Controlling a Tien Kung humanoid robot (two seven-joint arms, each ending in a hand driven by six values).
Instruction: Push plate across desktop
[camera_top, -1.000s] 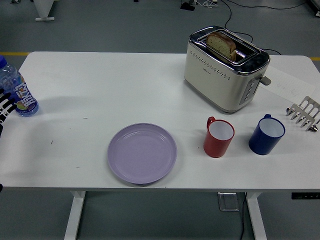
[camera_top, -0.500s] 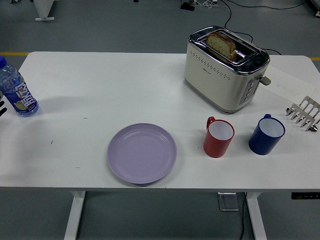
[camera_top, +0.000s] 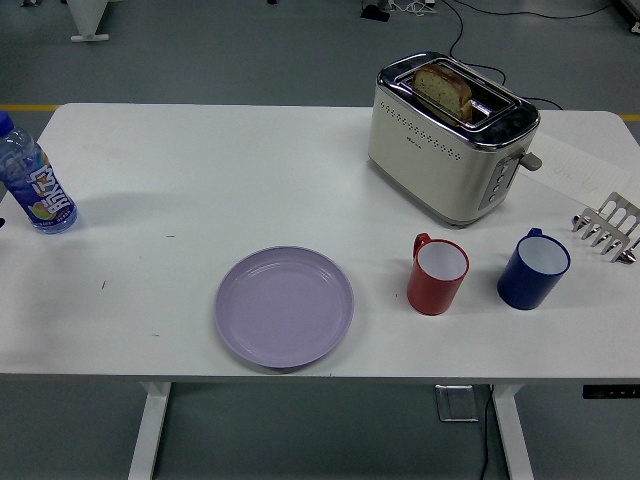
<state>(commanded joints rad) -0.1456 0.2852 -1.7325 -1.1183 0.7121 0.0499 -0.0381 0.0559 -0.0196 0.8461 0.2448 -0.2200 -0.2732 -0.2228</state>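
Note:
A round lavender plate (camera_top: 285, 306) lies flat near the table's front edge, a little left of the middle. Nothing is on it and nothing touches it. Only a fingertip of my left hand shows in the head view.
A water bottle (camera_top: 34, 180) stands at the left edge. A red mug (camera_top: 438, 273) and a blue mug (camera_top: 534, 269) stand right of the plate. A toaster (camera_top: 452, 135) with bread stands at the back right, and a metal toast rack (camera_top: 607, 229) at the right edge.
My left hand, seen at the left edge beside the bottle, has drawn back almost out of the picture. The plate and the other things have not moved.

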